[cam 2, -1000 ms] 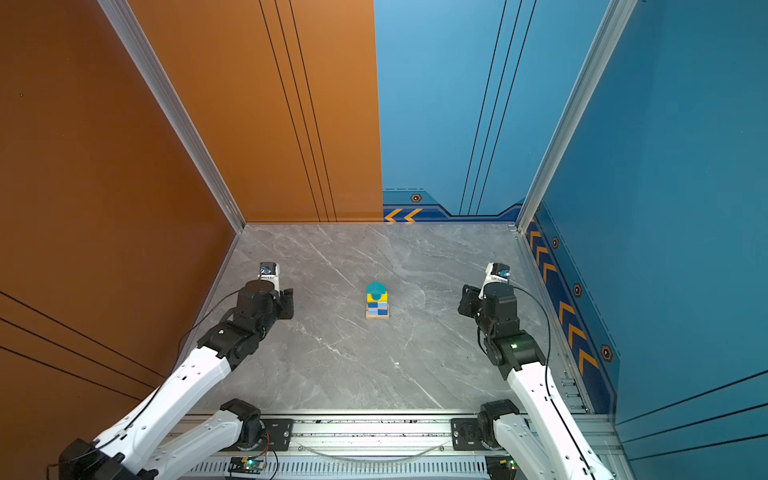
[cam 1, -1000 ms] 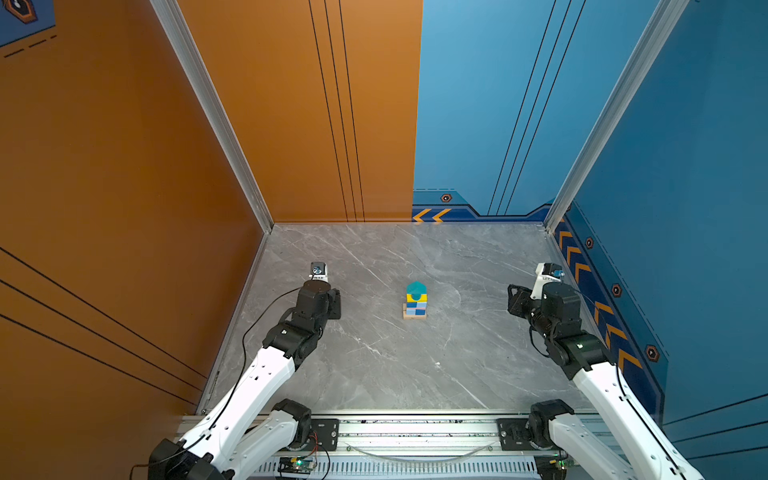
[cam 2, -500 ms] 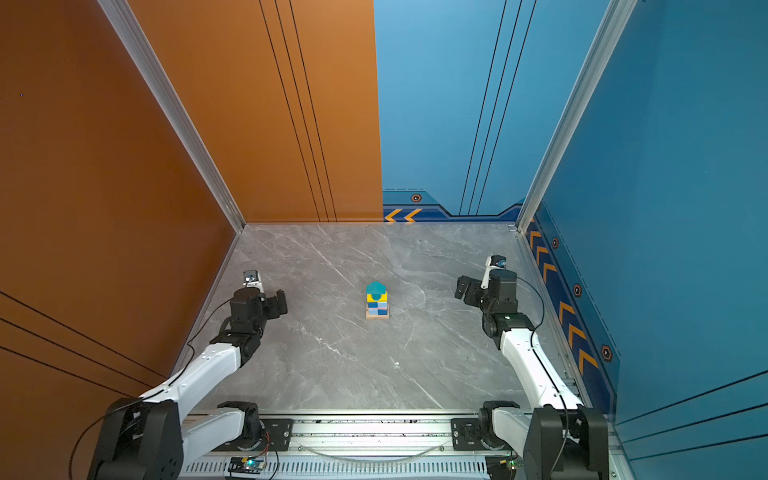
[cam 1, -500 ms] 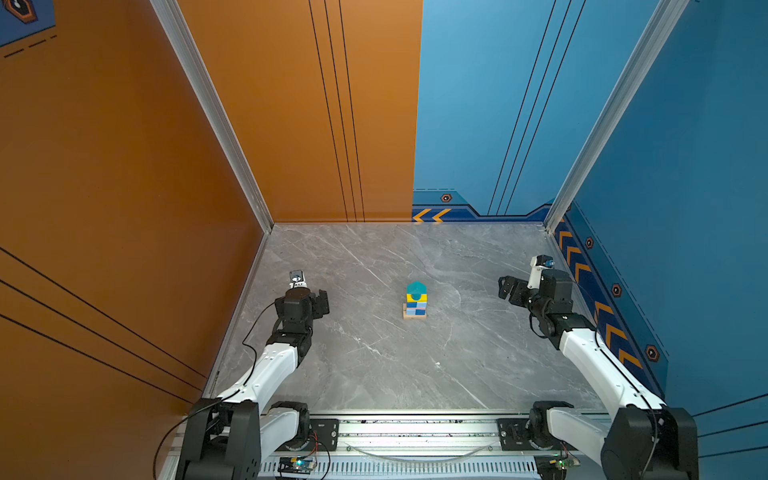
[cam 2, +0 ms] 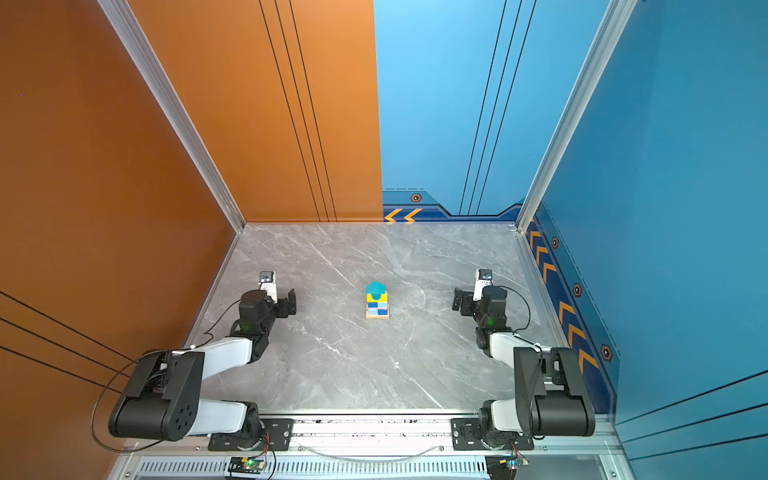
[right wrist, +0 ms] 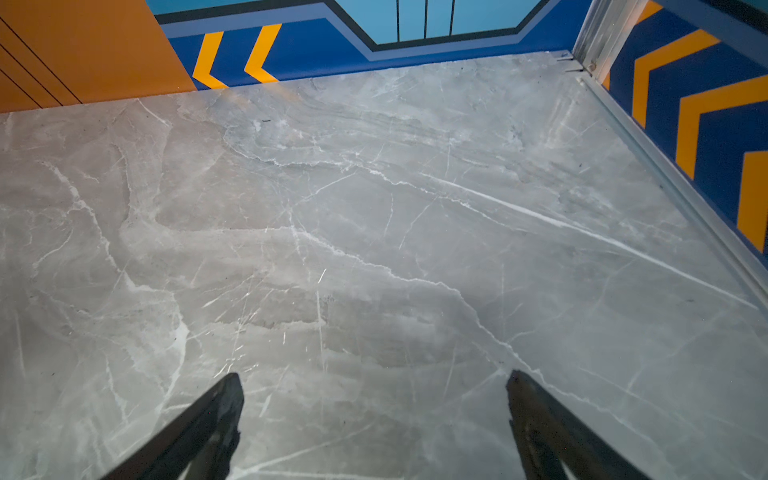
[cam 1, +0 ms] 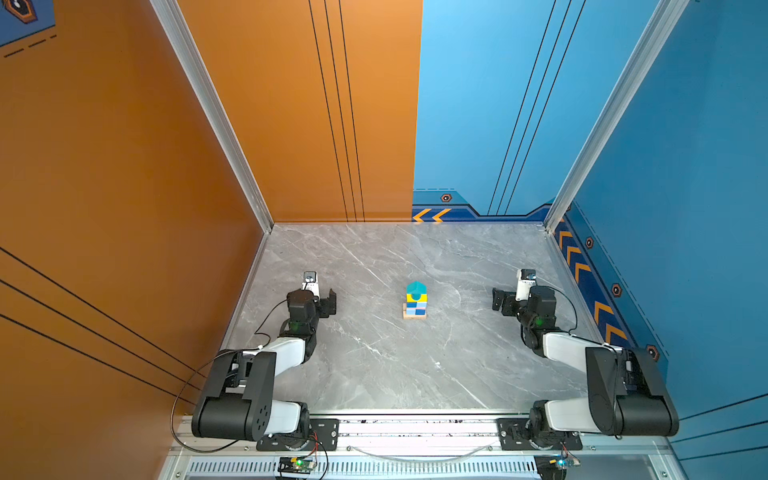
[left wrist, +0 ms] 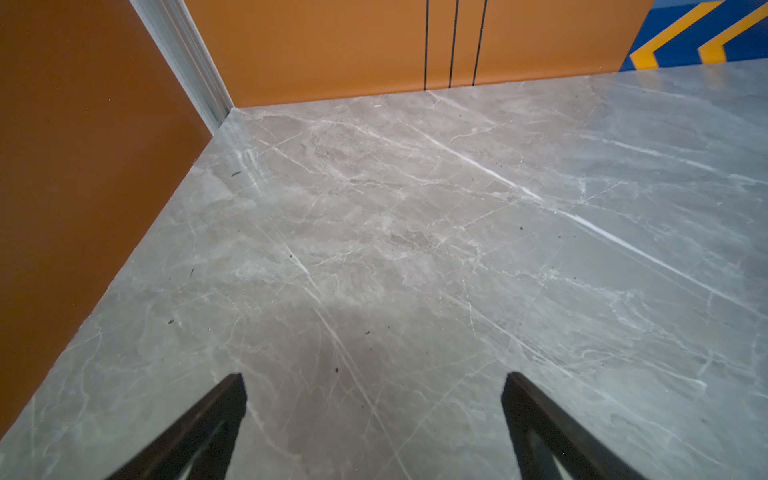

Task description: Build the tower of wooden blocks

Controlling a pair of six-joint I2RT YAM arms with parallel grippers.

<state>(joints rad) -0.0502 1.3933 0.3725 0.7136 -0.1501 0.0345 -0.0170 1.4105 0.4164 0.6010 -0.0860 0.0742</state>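
- A narrow tower of painted wood blocks stands upright near the middle of a grey marble tabletop, seen in both top views.
- From the bottom up it shows a tan plank base, light and dark blue layers, a yellow layer, and a teal pointed roof block.
- No other block shows on the table, so the build looks finished.
- The left gripper sits low, well apart from the tower on its left side. In the left wrist view its fingers are spread wide over bare marble and hold nothing.
- The right gripper sits well apart from the tower on its right side. In the right wrist view its fingers are also spread wide and empty.
- Neither wrist view shows the tower.
- Risk: the stack is slim and tall for its base, so a knock to the table would likely topple it.
- Risk: either arm sweeping across the middle could tip the roof block or the layers under it.
- Compared with a second ago, the tower has not moved or changed.
- The arms have folded back. Their long white links then stretched from the near rail towards the grippers. Now the dark elbow joints sit bunched by the rail.
- The grippers are at roughly the same spots as before.
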